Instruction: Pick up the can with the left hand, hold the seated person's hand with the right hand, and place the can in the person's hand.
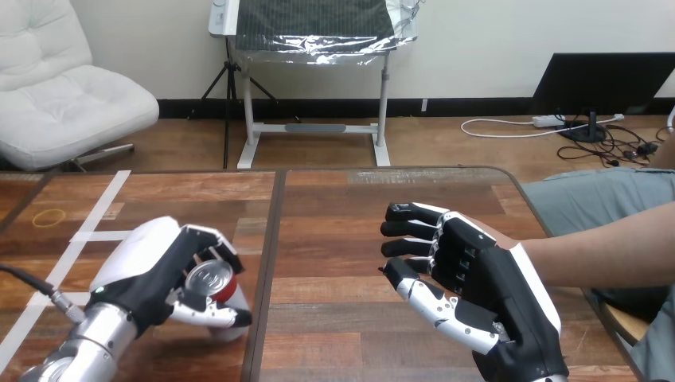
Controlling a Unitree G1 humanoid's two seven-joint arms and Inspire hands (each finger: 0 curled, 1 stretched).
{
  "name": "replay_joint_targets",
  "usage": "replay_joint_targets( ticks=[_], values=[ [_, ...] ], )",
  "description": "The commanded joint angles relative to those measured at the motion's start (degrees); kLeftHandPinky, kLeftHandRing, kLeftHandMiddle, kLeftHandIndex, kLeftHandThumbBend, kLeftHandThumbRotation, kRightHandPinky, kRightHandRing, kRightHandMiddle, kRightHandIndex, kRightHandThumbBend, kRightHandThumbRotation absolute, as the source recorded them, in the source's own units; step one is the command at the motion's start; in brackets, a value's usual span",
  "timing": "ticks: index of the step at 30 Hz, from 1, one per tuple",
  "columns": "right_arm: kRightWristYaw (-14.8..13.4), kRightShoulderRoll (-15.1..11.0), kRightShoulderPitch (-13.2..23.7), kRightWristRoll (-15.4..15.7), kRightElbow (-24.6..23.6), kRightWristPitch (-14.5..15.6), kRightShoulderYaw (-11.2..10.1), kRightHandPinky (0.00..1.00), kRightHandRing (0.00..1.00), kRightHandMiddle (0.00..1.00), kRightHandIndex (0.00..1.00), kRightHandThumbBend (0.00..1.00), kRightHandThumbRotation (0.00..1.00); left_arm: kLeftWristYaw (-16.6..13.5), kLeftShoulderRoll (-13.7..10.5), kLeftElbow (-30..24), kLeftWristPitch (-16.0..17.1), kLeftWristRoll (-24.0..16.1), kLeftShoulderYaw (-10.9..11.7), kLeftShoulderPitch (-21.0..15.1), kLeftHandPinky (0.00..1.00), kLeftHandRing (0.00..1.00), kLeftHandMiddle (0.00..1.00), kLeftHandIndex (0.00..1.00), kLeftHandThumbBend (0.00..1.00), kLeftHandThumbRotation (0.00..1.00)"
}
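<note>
Can [209, 278] sits inside the left hand [151, 267], fingers over its top and thumb curled under its side, low at the wooden table [334, 231]; right hand [485, 278] well apart, covering the end of the person's forearm [605, 243], grip unclear.

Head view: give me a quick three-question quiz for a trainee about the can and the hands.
1. True or false: the left hand has its fingers curled round the can.
2. Multiple choice: the person's forearm comes in from the view's A) left, B) right, C) top.
3. Fill in: the robot hand in front of that forearm's end is the ___ hand.
Key: 1 true; 2 B; 3 right hand.
</note>
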State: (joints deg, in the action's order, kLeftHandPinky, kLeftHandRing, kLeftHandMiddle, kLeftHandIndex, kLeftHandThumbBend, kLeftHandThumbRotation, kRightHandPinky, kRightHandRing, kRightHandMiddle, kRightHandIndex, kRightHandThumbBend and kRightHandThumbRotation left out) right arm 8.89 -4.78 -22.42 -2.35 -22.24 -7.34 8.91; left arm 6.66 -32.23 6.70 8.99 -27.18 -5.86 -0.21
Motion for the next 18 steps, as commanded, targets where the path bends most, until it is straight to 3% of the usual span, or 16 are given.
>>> replay_joint_targets(
  ticks=[1,10,13,18],
  values=[
    [-0.5,0.7,3.1,-1.1,-2.8,0.0,-0.9,0.60,0.68,0.73,0.73,0.46,0.00,-0.5,0.4,-5.3,2.6,1.8,1.6,-3.5,0.34,0.39,0.47,0.51,0.62,0.00],
    [-0.6,0.5,3.6,-2.0,-3.6,0.8,-1.8,0.62,0.71,0.76,0.75,0.45,0.00,1.3,0.5,-8.7,1.2,2.1,1.2,-4.1,0.35,0.40,0.47,0.52,0.62,0.00],
    [-1.0,0.2,3.8,-1.0,-3.9,0.9,-2.2,0.62,0.71,0.77,0.75,0.45,0.00,1.8,0.6,-9.7,0.9,2.1,1.1,-4.4,0.35,0.40,0.47,0.51,0.62,0.00],
    [-2.3,-1.1,4.5,3.1,-4.6,0.9,-3.3,0.63,0.72,0.78,0.76,0.47,0.00,2.5,0.8,-11.0,0.4,1.6,0.8,-4.9,0.35,0.40,0.46,0.51,0.63,0.00]
  ],
)
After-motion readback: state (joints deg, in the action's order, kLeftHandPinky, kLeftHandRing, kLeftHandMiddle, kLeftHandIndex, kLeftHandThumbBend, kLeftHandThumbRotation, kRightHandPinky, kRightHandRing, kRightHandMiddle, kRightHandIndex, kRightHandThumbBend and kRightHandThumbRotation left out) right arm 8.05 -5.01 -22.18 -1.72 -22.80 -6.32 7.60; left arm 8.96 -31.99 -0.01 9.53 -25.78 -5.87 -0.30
